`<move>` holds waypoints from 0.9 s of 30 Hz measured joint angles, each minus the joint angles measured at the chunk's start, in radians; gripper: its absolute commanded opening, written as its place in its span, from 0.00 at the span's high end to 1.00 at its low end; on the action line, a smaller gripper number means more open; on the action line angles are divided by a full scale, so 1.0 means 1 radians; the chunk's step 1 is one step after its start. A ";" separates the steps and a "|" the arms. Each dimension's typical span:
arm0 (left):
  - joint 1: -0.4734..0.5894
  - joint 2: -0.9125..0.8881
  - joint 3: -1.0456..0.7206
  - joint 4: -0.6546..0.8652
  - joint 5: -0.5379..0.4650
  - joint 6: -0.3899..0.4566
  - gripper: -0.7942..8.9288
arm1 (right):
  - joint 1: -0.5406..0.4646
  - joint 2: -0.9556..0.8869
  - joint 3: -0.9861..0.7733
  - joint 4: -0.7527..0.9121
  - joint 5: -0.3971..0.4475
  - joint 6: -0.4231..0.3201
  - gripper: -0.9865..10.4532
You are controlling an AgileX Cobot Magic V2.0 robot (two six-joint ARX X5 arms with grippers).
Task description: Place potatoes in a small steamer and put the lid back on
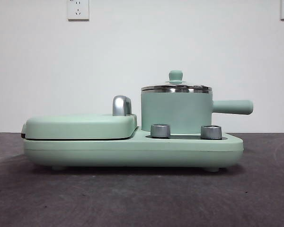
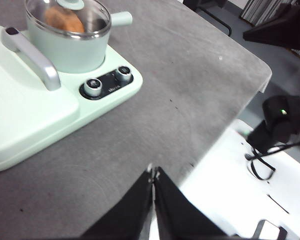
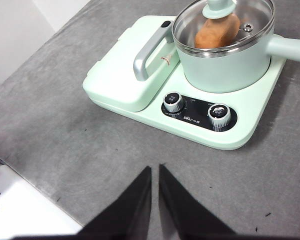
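The mint-green small steamer (image 1: pixel 176 113) stands on the right side of the cooker base (image 1: pixel 132 151), its straight handle pointing right. The glass lid (image 1: pixel 176 88) with the mint knob sits on it. Through the glass, the orange-brown potato (image 3: pixel 217 32) lies inside the pot; it also shows in the left wrist view (image 2: pixel 64 20). My left gripper (image 2: pixel 152 174) is shut and empty, over the table well away from the steamer (image 2: pixel 70 50). My right gripper (image 3: pixel 155 170) is shut and empty, over the table in front of the cooker. Neither gripper shows in the front view.
The flat mint grill plate (image 1: pixel 80 126) with a steel handle (image 1: pixel 121 105) is closed on the base's left. Two steel dials (image 1: pixel 160 131) (image 1: pixel 211 132) sit in front of the pot. The table's edge (image 2: pixel 225 135) is near my left gripper, with cables and gear beyond it.
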 measured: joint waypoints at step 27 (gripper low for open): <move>0.619 -0.457 -0.944 0.829 -0.100 0.011 0.91 | 0.000 0.000 0.000 0.000 0.000 0.000 0.90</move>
